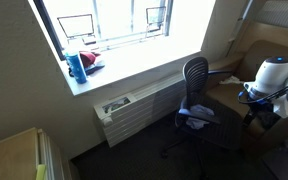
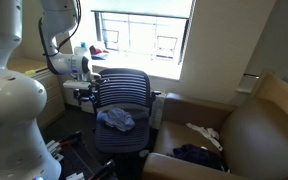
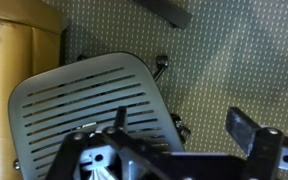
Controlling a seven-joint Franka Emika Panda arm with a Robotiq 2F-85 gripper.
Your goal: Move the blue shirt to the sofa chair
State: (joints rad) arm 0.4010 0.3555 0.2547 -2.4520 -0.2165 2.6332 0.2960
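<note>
The blue shirt (image 2: 116, 120) lies crumpled on the seat of a blue mesh office chair (image 2: 122, 90); it also shows in an exterior view (image 1: 197, 115). The sofa chair (image 2: 246, 135), brown with a wooden frame, stands beside the office chair. My gripper (image 2: 87, 88) hangs in front of the office chair's backrest, apart from the shirt. In the wrist view the gripper (image 3: 184, 128) is open and empty, above the slatted seat (image 3: 84, 100) and the carpet. The shirt is mostly hidden in the wrist view.
A dark garment (image 2: 199, 156) and a white cloth (image 2: 206, 133) lie on the sofa seat. A window sill holds a blue bottle (image 1: 76, 68) and a red item (image 1: 91, 62). A radiator (image 1: 134, 108) runs under the sill.
</note>
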